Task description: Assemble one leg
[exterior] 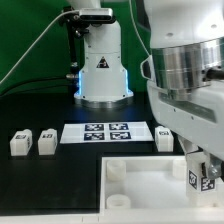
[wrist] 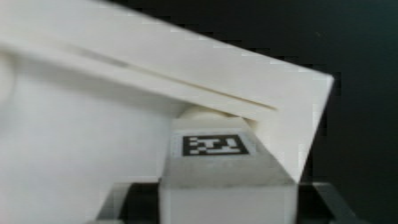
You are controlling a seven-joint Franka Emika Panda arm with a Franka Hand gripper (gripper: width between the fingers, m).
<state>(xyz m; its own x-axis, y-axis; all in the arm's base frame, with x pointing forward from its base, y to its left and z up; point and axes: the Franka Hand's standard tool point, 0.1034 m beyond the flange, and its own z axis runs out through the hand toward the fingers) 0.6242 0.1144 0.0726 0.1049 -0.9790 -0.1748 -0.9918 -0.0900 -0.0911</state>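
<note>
your two-finger gripper clamped on a small white plastic tagged leg post | sitting at the big white square tray's near-right corner | three spare posts near the marker board

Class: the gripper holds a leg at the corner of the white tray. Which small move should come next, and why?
Probably twist the leg into the tray's corner socket. The gripper holds it at the tray's corner, but neither view shows it seated.
</note>
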